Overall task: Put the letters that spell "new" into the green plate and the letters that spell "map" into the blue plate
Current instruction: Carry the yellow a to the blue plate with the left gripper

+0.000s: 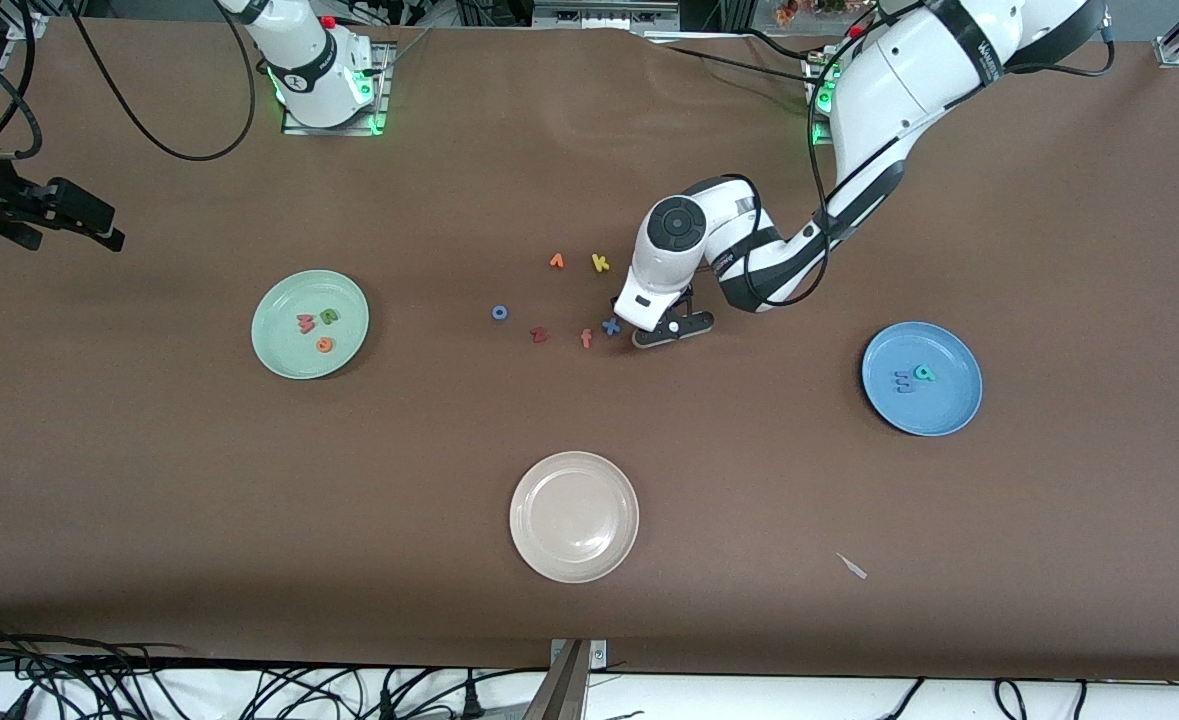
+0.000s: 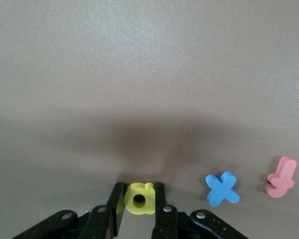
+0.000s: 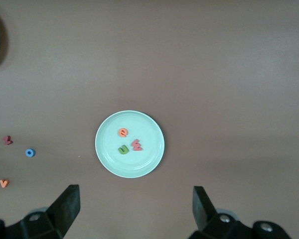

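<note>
Pale mint green, the green plate sits toward the right arm's end of the table and holds the green n, the orange e and the pink-red w. The right gripper hangs high over that plate, released, its fingers spread wide; this arm waits.

Near the table's middle lie a blue ring, a dark red letter, an orange-red f and a blue x, with an orange letter and a yellow k farther from the front camera. The cream-white plate lies nearest that camera.

Just beside the x, the left gripper is down at the table, clenched on the yellow p.

Toward the left arm's end, the blue plate carries the blue m and the teal a.
</note>
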Robot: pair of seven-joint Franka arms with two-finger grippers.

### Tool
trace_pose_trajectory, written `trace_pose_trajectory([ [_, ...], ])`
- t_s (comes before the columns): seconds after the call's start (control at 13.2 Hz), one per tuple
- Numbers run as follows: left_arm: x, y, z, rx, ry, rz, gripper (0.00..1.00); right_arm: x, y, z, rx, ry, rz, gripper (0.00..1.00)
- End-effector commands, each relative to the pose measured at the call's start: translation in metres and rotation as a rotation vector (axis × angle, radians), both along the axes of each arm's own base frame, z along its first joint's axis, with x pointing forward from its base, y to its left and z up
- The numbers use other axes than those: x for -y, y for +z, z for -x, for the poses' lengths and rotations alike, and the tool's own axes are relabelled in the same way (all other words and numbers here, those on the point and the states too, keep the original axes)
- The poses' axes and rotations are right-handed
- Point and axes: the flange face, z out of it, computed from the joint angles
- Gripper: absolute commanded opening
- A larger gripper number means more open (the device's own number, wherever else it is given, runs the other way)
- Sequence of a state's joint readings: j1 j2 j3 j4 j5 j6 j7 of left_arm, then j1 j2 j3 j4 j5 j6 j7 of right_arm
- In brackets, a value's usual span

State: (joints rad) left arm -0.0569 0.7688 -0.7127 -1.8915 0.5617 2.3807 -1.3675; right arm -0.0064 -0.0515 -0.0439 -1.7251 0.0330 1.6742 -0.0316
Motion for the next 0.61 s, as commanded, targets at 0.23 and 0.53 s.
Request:
trace_pose_trajectory([
  [0.23, -0.040, 0.027, -0.052, -0.042, -0.120, -0.091, 0.21, 0.000, 0.005, -0.003, -0.015, -0.016, 0.008, 1.00],
  [0.53, -0.122, 0.055, -0.109, -0.177, -0.307, -0.109, 0.22, 0.002, 0.004, -0.002, -0.021, -0.012, 0.006, 1.00],
])
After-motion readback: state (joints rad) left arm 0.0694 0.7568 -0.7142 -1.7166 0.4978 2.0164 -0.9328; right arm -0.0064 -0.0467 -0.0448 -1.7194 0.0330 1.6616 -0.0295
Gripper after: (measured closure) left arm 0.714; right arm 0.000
